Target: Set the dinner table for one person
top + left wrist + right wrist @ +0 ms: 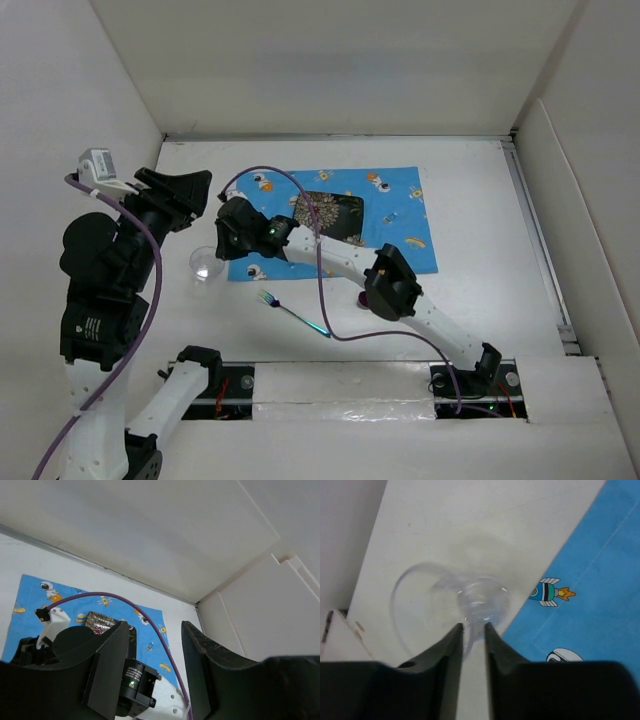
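Observation:
A clear wine glass (pixel 207 262) is on the white dinner table (pixel 480 200), just off the left edge of the blue space-print placemat (pixel 400 215). My right gripper (pixel 226 243) reaches across the mat. In the right wrist view my right gripper (pixel 472 627) is shut on the rim, with the glass's bowl (pixel 482 602) right in front of the fingertips. My left gripper (pixel 190 195) is raised at the left. In the left wrist view my left gripper (pixel 155 626) is open and empty. A dark patterned plate (pixel 335 212) lies on the mat.
An iridescent fork (pixel 293 312) lies on the table in front of the mat. The right arm's purple cable (pixel 320 290) loops over the mat and fork. White walls border the table. The plate (pixel 100 621) and mat (pixel 30 605) show in the left wrist view.

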